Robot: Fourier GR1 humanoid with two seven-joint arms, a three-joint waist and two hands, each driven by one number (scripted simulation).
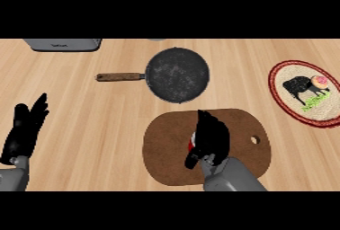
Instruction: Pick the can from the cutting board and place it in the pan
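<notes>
Right hand (211, 137) over cutting board (169, 152), can (191, 144) mostly hidden

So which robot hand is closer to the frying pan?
The right robot hand, over the cutting board just below the pan. The left robot hand rests open, far off at the counter's left edge.

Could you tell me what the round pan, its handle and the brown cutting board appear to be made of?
The round dark pan looks like matte cast iron, given its speckled grey-black surface. Its brown handle seems wooden. The brown cutting board looks like smooth dark wood, with a hanging hole.
</notes>
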